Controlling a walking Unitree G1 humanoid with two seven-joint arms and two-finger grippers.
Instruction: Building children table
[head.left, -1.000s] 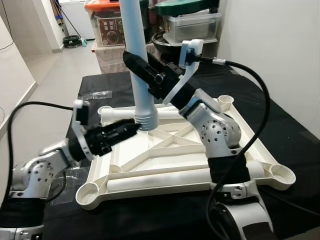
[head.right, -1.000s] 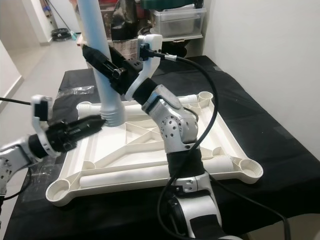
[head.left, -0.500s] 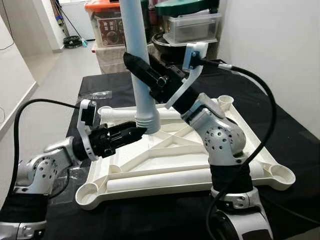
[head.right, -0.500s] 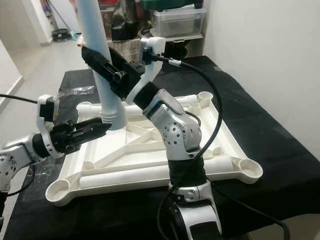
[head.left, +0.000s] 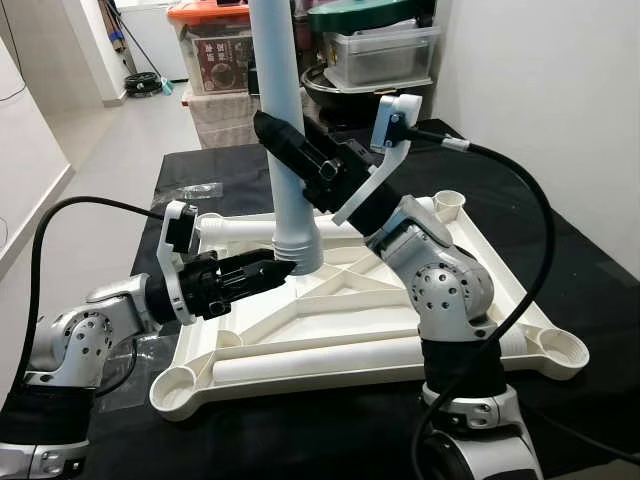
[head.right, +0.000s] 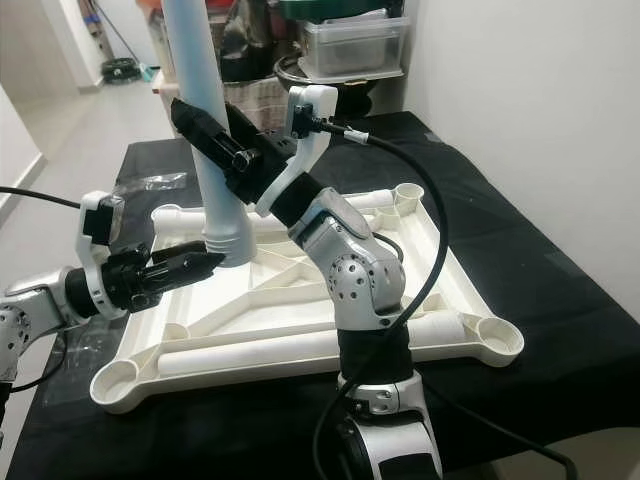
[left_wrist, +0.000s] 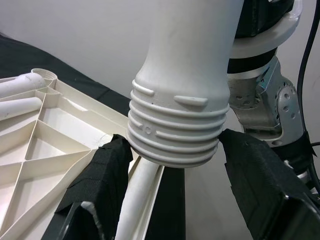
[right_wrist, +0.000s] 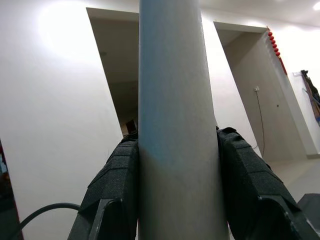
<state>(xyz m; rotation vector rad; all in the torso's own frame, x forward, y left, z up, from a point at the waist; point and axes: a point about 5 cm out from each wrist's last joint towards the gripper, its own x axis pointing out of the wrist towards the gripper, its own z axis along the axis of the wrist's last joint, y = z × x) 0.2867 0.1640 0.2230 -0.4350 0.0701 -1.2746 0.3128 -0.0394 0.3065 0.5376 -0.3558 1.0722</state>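
White plastic: the upturned tabletop (head.left: 370, 330) lies underside-up on a black-covered surface (head.left: 590, 250), ribs and corner sockets facing up, so legs can go in from above.
Leg: a pale blue-white leg (head.left: 283, 140) stands nearly upright over the tabletop's near edge, its ribbed threaded collar (left_wrist: 175, 127) at the bottom, well above the plastic.
Right end effector: the right end effector (right_wrist: 177, 175) grips the leg partway up the shaft, a black pad pressed against each side. Held that high, it likely steers the leg's tilt and carries its weight.
Left end effector: the left end effector (left_wrist: 175, 165) comes in low from the robot's left, its two pads spread to either side of the threaded collar. In the left wrist view they look beside the collar, not clamped on it, probably to steady or guide the lower end.
Leg against end effectors: collar between the left pads, shaft between the right pads, so the leg is bracketed at both ends.
Other legs: one white tube (head.left: 320, 362) rests along the near edge of the tabletop, another (head.left: 250, 228) along the far edge, seemingly waiting.
Step in hand, as I judge it: lining up the collar with a socket.
Background: storage boxes (head.left: 215, 50) stand behind the surface.
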